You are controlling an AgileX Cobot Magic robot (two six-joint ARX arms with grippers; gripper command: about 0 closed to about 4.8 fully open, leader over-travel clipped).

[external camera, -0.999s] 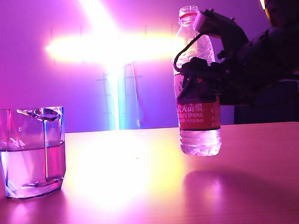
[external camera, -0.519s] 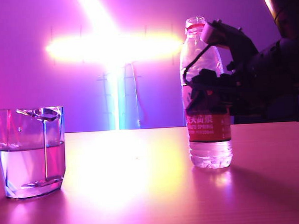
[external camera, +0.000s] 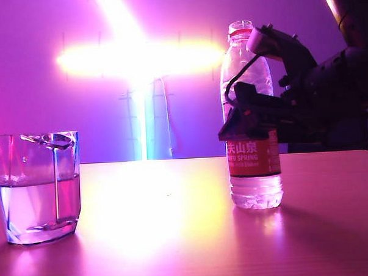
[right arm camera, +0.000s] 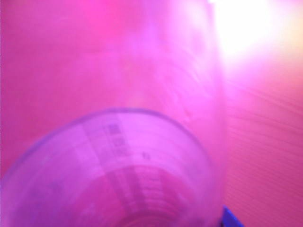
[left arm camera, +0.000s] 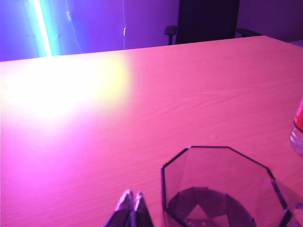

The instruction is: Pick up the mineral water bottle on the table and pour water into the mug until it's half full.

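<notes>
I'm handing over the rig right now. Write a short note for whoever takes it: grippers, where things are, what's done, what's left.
Right gripper: jaws spread around the mineral water bottle, apparently released.
Left gripper: shut, idle beside the mug.
Bottle: upright on the table, right side, uncapped.
Mug: left side, water about halfway up.
Done: the pour looks finished, bottle set down.
Left: back the right arm away.

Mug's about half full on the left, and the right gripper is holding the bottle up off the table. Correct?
Not quite. The exterior view shows the mineral water bottle standing on the table, with the right gripper around its middle. The mug is indeed on the left, roughly half full.
</notes>
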